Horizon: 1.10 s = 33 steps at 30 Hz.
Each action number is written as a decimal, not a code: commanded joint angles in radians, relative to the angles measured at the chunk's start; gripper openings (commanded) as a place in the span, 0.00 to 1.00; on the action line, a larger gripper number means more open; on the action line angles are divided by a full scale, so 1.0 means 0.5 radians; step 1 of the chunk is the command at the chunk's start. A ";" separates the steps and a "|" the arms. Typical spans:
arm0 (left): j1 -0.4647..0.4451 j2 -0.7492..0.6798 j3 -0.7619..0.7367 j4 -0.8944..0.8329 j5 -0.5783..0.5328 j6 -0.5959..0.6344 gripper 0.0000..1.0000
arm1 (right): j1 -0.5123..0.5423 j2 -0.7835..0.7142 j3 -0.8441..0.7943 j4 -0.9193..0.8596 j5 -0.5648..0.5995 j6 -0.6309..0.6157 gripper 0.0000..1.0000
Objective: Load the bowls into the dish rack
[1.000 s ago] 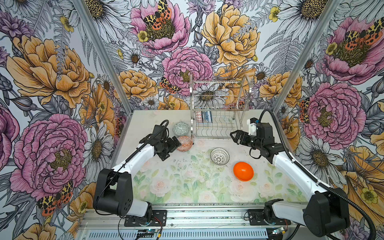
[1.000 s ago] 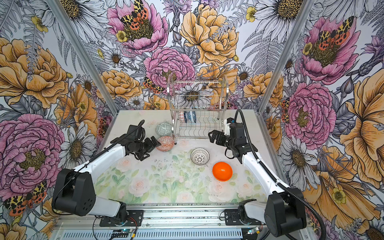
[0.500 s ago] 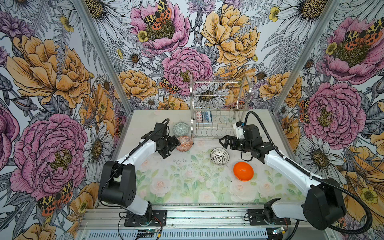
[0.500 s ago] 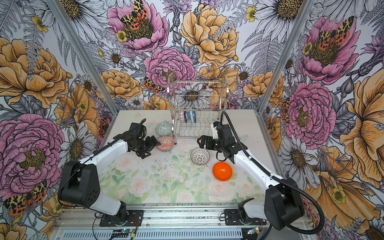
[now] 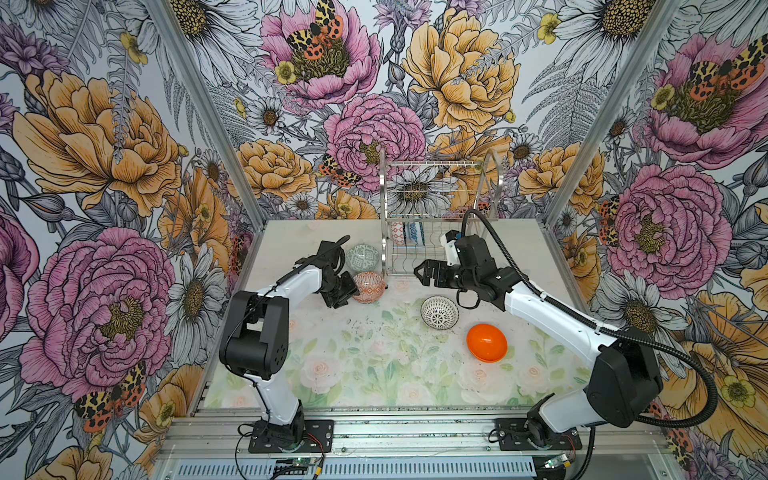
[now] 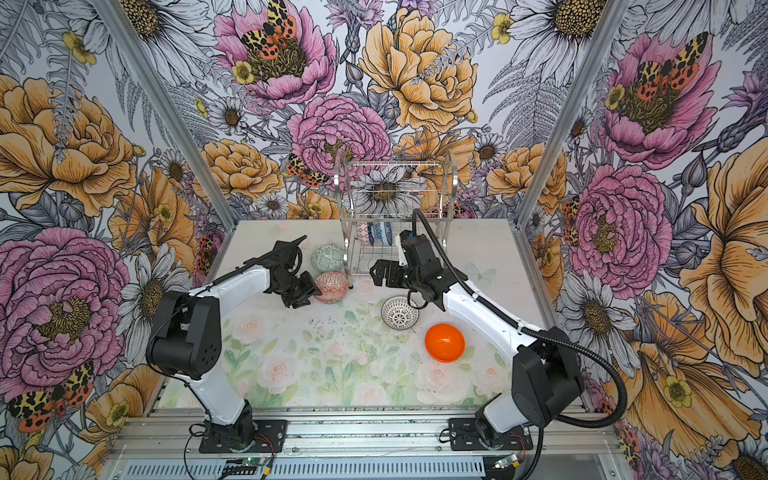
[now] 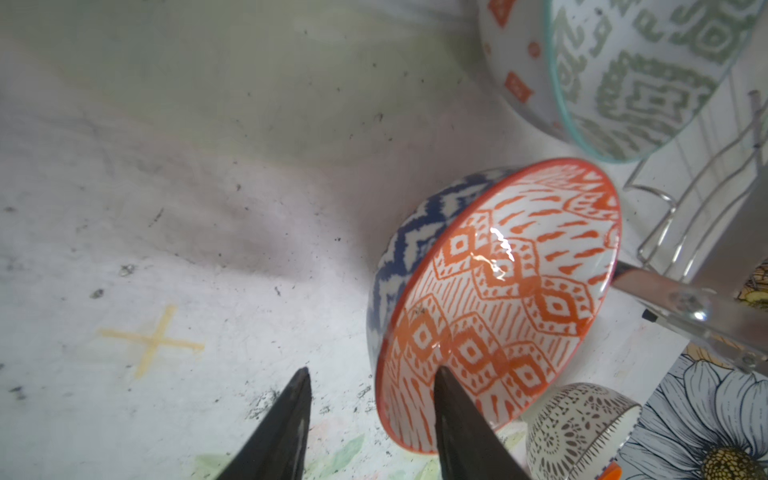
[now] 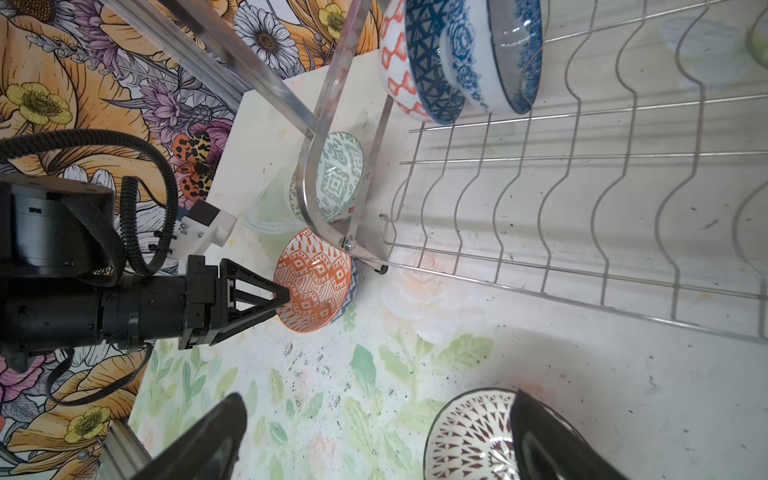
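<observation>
Left tool (image 7: 372,372) stands part-open, jaws straddling the tilted patterned orange bowl's (image 7: 498,291) rim. Right tool (image 8: 380,397) is spread wide near the lattice bowl (image 8: 469,440).

I am standing at a robot test cell, a lab set-up dressed with kitchen things. The walls (image 5: 104,145) are flat panels printed with huge flowers, held by bare aluminium posts (image 5: 208,116). The left arm (image 5: 299,278) and the right arm (image 5: 552,316), white and black, are bolted to an aluminium rail (image 5: 415,432), with loose wires (image 5: 249,453) and a small circuit board (image 5: 297,462) showing. The flower-printed table mat (image 5: 374,374) is scuffed and bears a yellow cross (image 7: 151,340). A steel dish rack (image 5: 436,208) and small bowls (image 5: 486,343) sit on it.
</observation>
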 commanded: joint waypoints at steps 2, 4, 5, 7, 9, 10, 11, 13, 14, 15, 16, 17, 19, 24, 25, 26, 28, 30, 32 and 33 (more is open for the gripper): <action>0.001 0.010 0.009 -0.017 -0.034 0.078 0.40 | 0.041 -0.039 0.004 -0.051 0.087 0.044 0.99; -0.006 -0.003 -0.012 -0.018 -0.056 0.093 0.35 | 0.044 -0.070 -0.019 -0.052 0.085 0.037 1.00; -0.006 -0.005 -0.024 -0.018 -0.051 0.093 0.32 | 0.049 -0.086 -0.029 -0.052 0.090 0.033 0.99; -0.020 -0.006 -0.035 -0.018 -0.049 0.087 0.28 | 0.047 -0.121 -0.052 -0.062 0.106 0.021 0.99; -0.049 -0.014 -0.037 -0.018 -0.059 0.086 0.26 | 0.047 -0.144 -0.071 -0.062 0.113 0.018 0.99; -0.068 -0.018 -0.039 -0.019 -0.064 0.082 0.25 | 0.047 -0.148 -0.080 -0.060 0.110 0.020 0.99; -0.090 -0.024 -0.039 -0.019 -0.069 0.077 0.20 | 0.047 -0.149 -0.086 -0.062 0.104 0.013 1.00; -0.129 -0.038 -0.036 -0.032 -0.086 0.060 0.18 | 0.048 -0.149 -0.089 -0.064 0.096 0.004 0.99; -0.153 -0.050 -0.039 -0.037 -0.096 0.048 0.18 | 0.048 -0.152 -0.088 -0.065 0.092 0.000 1.00; -0.175 -0.062 -0.046 -0.037 -0.102 0.038 0.17 | 0.049 -0.153 -0.087 -0.061 0.094 0.000 0.99; -0.202 -0.075 -0.046 -0.042 -0.106 0.024 0.17 | 0.049 -0.154 -0.087 -0.064 0.097 -0.001 0.99; -0.230 -0.090 -0.048 -0.045 -0.111 0.013 0.16 | 0.048 -0.154 -0.084 -0.061 0.098 -0.003 0.99; -0.285 -0.121 -0.056 -0.051 -0.119 -0.020 0.12 | 0.049 -0.154 -0.086 -0.062 0.094 -0.009 1.00; -0.438 -0.170 -0.065 -0.066 -0.107 -0.108 0.07 | 0.036 -0.193 -0.123 -0.061 0.093 -0.001 0.99; -0.479 -0.178 -0.062 -0.069 -0.115 -0.128 0.07 | 0.030 -0.207 -0.135 -0.060 0.096 0.005 0.99; -0.520 -0.184 -0.056 -0.070 -0.120 -0.150 0.07 | 0.025 -0.220 -0.150 -0.060 0.100 0.007 1.00; -0.590 -0.185 -0.044 -0.070 -0.134 -0.190 0.07 | 0.019 -0.245 -0.175 -0.062 0.101 0.007 0.99; -0.649 -0.168 -0.033 -0.070 -0.129 -0.230 0.07 | 0.009 -0.268 -0.201 -0.062 0.101 0.008 1.00; -0.705 -0.143 -0.018 -0.068 -0.114 -0.261 0.08 | 0.005 -0.289 -0.225 -0.066 0.101 0.015 1.00; -0.724 -0.134 -0.011 -0.067 -0.112 -0.272 0.08 | 0.003 -0.297 -0.231 -0.073 0.098 0.015 0.99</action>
